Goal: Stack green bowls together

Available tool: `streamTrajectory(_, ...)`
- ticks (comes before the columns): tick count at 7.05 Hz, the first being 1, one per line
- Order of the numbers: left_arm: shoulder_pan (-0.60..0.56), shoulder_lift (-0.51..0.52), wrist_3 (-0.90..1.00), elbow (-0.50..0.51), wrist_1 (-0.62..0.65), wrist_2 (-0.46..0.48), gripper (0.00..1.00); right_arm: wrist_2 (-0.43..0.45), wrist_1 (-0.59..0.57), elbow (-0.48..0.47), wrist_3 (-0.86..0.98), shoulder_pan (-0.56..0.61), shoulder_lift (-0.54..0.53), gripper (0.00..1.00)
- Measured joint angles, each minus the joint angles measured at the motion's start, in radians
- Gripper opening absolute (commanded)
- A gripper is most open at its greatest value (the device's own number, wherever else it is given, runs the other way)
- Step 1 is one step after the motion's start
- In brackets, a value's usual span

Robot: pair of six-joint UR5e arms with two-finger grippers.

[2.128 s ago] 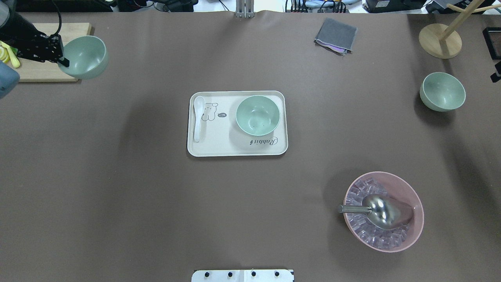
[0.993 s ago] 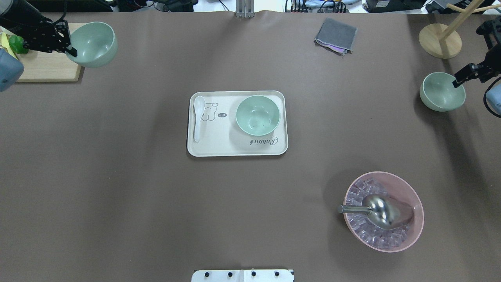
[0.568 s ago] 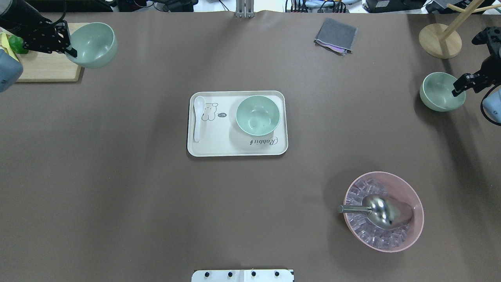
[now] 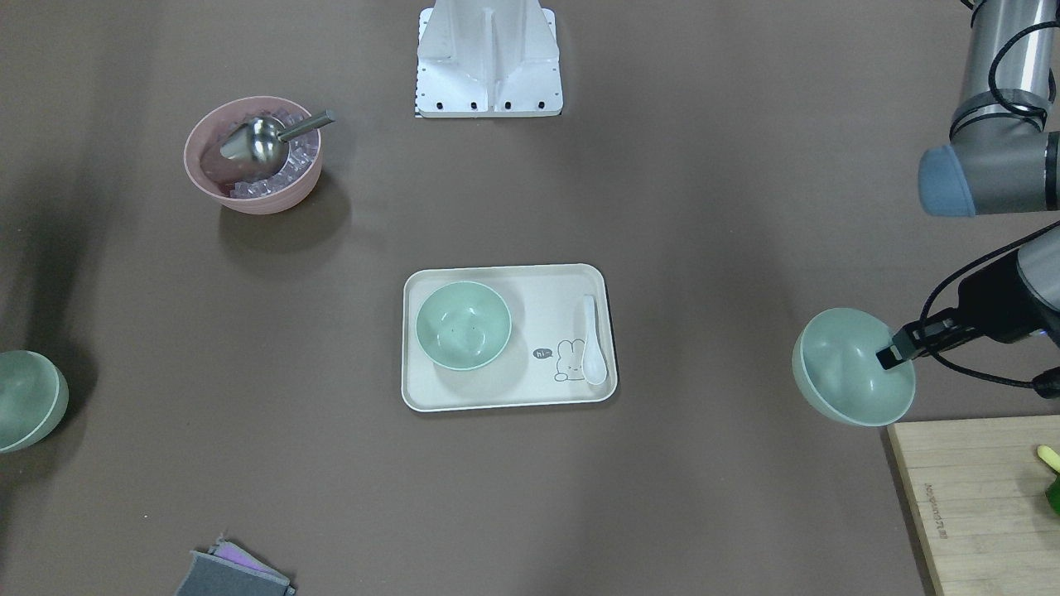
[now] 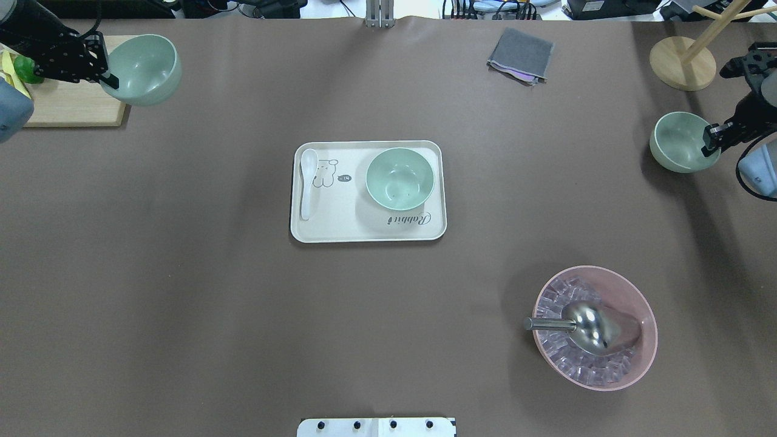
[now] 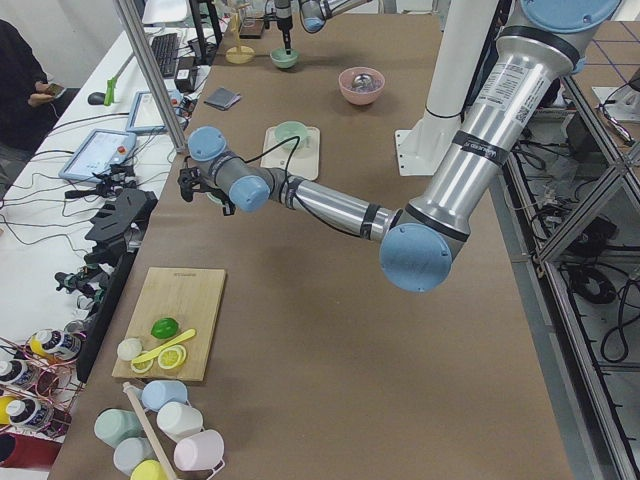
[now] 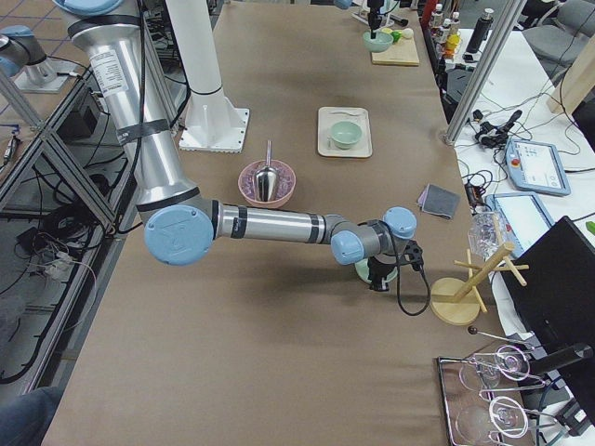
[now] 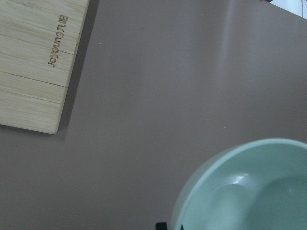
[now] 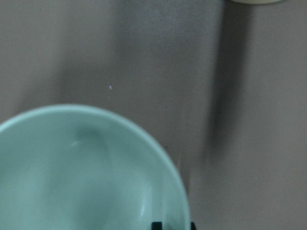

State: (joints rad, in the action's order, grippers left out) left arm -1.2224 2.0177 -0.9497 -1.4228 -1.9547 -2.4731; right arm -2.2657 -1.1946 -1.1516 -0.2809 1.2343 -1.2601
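While your left gripper (image 5: 108,79) keeps the first green bowl (image 5: 145,67) pinched by its rim at nine o'clock, your right gripper (image 5: 709,145) has dropped onto the rim of the second green bowl (image 5: 680,142) at three o'clock. It is not clamped yet. The third green bowl (image 5: 399,179) sits on the central tray (image 5: 340,229).

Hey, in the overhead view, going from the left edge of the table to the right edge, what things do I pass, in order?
far-left green bowl → white spoon → middle green bowl → metal scoop → far-right green bowl
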Motion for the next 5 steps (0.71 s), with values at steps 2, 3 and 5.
streamTrajectory(2,0.0,-0.002,0.0,-0.006,0.0,-0.003,0.0,-0.063,0.001,-0.014,-0.108,0.003,0.021,0.0)
streamTrajectory(3,0.0,-0.002,0.0,-0.009,0.0,-0.006,0.0,-0.137,0.001,-0.024,-0.146,0.027,0.033,0.0)
streamTrajectory(5,0.026,0.012,-0.035,-0.016,-0.001,0.0,0.0,-0.213,0.001,-0.077,-0.215,0.056,0.043,0.0)
